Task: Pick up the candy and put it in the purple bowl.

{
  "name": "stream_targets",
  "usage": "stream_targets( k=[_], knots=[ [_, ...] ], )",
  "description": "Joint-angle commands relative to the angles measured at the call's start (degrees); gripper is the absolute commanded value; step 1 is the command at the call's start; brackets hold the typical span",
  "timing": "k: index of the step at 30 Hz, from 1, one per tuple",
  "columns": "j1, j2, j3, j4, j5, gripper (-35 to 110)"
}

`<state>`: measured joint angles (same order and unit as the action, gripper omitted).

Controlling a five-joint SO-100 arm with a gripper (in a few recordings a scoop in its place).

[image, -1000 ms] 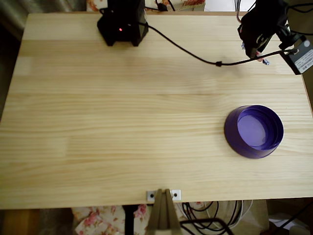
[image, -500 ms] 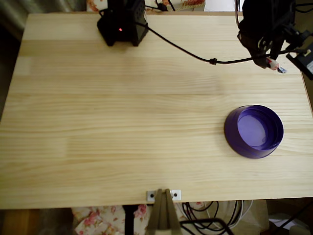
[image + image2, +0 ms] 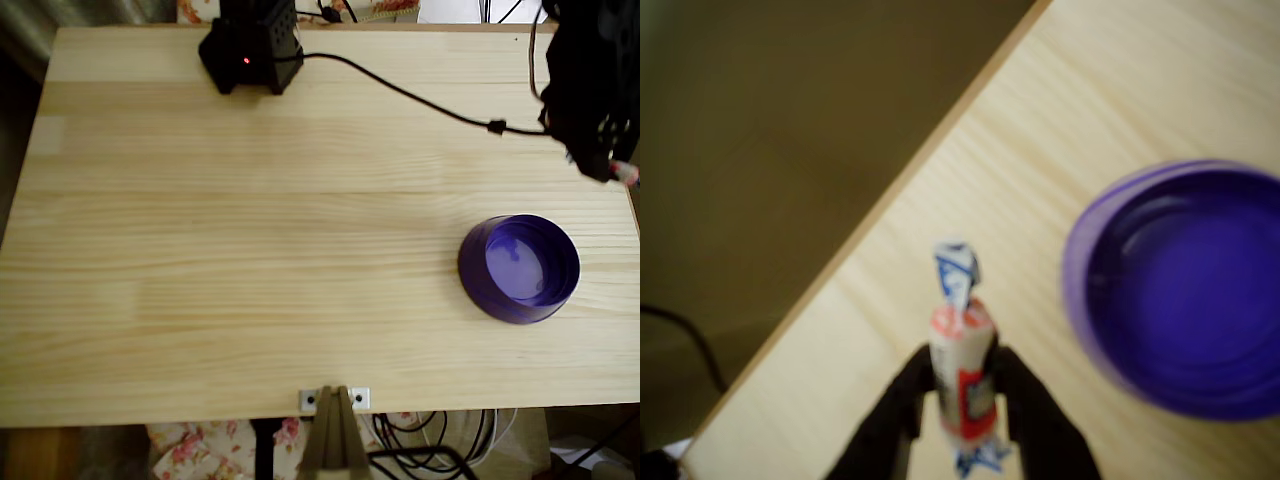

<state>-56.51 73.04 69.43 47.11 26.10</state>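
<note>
My black gripper (image 3: 962, 385) is shut on the candy (image 3: 962, 365), a whitish wrapped sweet with red marks and twisted blue ends, held lengthwise between the two fingers. In the wrist view the purple bowl (image 3: 1185, 285) lies to the right of the candy, close beside it. From overhead, the dark arm hangs over the table's right edge, a bit of the candy (image 3: 629, 173) peeks out at its lower tip, and the purple bowl (image 3: 519, 267) sits below and to the left of it. The bowl holds nothing.
The wooden table (image 3: 250, 250) ends just right of the arm; its edge (image 3: 890, 195) runs diagonally past the candy in the wrist view. The arm's black base (image 3: 250, 48) stands at the back, with a black cable (image 3: 400, 92) trailing across to the arm.
The arm has swung right and toward the near side with the candy, from the back right corner to just above the bowl's upper right.
</note>
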Motion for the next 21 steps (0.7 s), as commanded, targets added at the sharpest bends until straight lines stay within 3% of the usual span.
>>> stream_targets(
  k=[1, 21],
  knots=[
    [1.67, 2.9, -6.86, 1.32, -0.88, 0],
    [9.58, 2.11, 6.06, -8.17, -2.2, 0]
  ],
)
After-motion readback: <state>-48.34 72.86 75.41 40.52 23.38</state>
